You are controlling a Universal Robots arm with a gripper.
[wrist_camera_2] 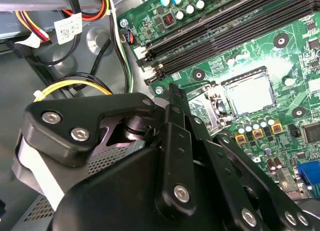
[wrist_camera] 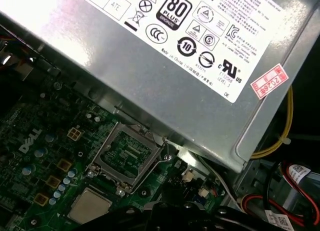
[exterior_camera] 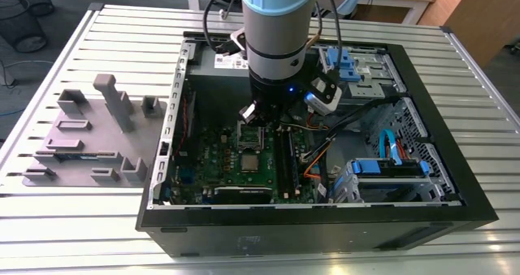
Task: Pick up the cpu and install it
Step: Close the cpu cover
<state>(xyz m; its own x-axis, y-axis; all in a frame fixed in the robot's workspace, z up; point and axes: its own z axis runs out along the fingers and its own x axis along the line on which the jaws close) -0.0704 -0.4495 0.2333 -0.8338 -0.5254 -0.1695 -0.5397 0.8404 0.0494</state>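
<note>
On the slatted worktop [exterior_camera: 73,226] lies the open computer case [exterior_camera: 325,226], its grey power-supply box [wrist_camera: 165,66] set beside the green motherboard [exterior_camera: 211,171]. The hand [exterior_camera: 262,120] hangs low over the board; it is pressed together. The socket frame [wrist_camera: 125,152] is seen open. The cpu [wrist_camera: 90,206] sits in the socket just beside it, ungrasped, so the pick-up is judged done. So thin a chip offers only its edges for a grip.

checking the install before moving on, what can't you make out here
- socket frame: in the second wrist view the claw covers part of it
- cpu: too small in the exterior view to read any marking on it
- power supply: cut off by the first wrist view's edges
</note>
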